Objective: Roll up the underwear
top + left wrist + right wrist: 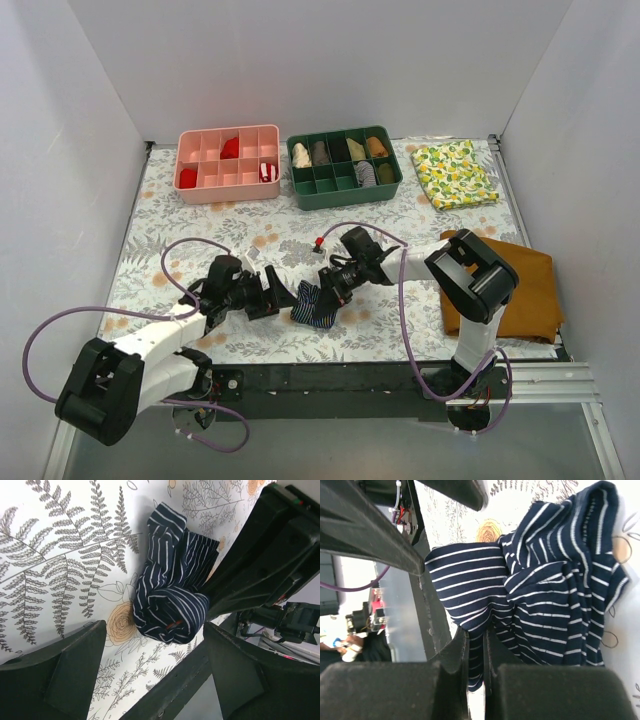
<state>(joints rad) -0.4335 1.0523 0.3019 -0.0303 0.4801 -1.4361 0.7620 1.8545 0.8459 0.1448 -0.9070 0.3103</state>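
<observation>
**Top view.** The underwear (314, 305) lies as a compact bundle on the counter (200, 225), close to the near edge and between the two arms. The left end effector (280, 296) stands just beside it on one side; the right end effector (330, 288) meets it from the other. The pink tray (228, 196), the green tray (344, 203) and the lemon-print cloth (455, 172) sit well apart along the far edge; the mustard cloth (525, 290) lies beside the right arm. Bare counter remains beyond the bundle and to its left.

**Left wrist view.** The left end effector is open; its jaws stand wide on either side of the bundle and touch neither side. The cloth forms a thick coil at the near end, with a looser striped flap trailing away, so the roll appears partly made. The right arm fills the space immediately right of the bundle. The dark front rail runs just below, so room toward the near edge is slight.

**Right wrist view.** The right end effector is closed on a thin fold of the underwear (555, 580), with the fabric pinched between its fingers. This grip probably anchors the bundle against unrolling; the counter edge lies just beside the held fold.
</observation>
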